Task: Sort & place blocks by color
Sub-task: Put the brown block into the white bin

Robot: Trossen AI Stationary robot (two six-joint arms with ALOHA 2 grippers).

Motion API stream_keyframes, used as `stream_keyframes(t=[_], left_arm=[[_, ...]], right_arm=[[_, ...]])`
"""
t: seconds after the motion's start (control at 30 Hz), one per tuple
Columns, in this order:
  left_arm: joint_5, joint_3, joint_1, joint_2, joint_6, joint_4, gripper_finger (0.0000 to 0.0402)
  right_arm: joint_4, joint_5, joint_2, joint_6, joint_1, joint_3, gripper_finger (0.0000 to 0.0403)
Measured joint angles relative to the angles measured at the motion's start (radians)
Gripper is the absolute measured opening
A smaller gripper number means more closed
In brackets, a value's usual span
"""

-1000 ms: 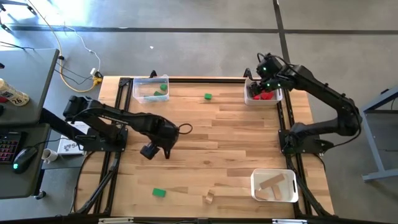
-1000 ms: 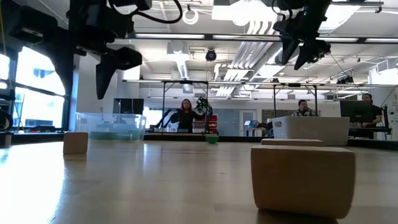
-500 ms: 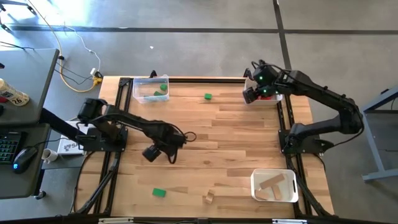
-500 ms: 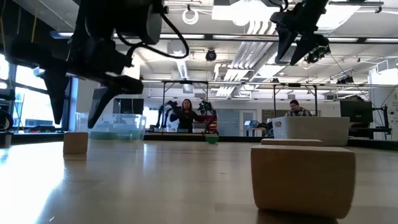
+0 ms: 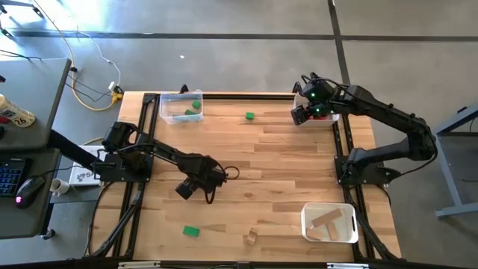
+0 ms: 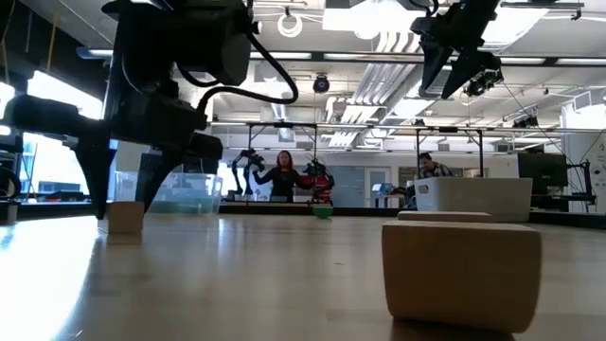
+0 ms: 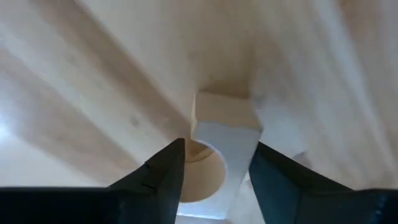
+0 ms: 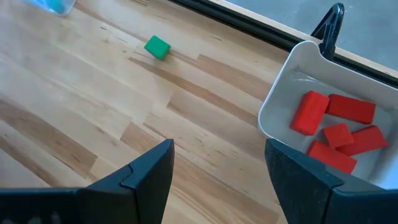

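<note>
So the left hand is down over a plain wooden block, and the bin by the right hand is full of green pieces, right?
Not quite. The bin by the right hand holds red blocks, not green ones; the right wrist view shows them clearly. The rest holds: the left hand is down over a plain wooden block, which sits between its fingers in the left wrist view.

Free room and obstacles. Bins stand at three table [image 5: 269,172] corners: green bin [image 5: 180,106], red bin [image 5: 316,112], wood bin [image 5: 328,223]. The middle boards lie open except where the left gripper [image 5: 196,188] is lowered over a plain block [image 7: 222,127]. Loose green blocks [image 5: 249,116] [image 5: 191,232] sit well apart.
</note>
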Motion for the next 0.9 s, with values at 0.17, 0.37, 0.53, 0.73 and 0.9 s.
stream_keyframes(t=[0.17, 0.37, 0.53, 0.73, 0.9], left_arm=[[-0.025, -0.001, 0.004, -0.001, -0.001, -0.003, 0.0117], [0.035, -0.001, 0.004, -0.002, -0.005, -0.004, 0.0046], [0.087, -0.001, 0.011, -0.004, -0.031, -0.001, 0.0013], [0.112, -0.001, 0.036, -0.007, -0.040, 0.000, 0.0023], [0.125, -0.001, 0.069, -0.020, -0.054, 0.017, 0.0016]], right_arm=[[0.001, -0.005, 0.000, 0.000, 0.000, 0.000, 0.0238], [0.002, -0.018, 0.000, 0.001, 0.000, 0.000, 0.0238], [0.003, -0.062, 0.000, 0.007, 0.002, 0.000, 0.0238], [0.010, -0.105, 0.000, 0.019, 0.055, 0.000, 0.0238], [0.055, -0.130, 0.000, 0.072, 0.142, 0.000, 0.0238]])
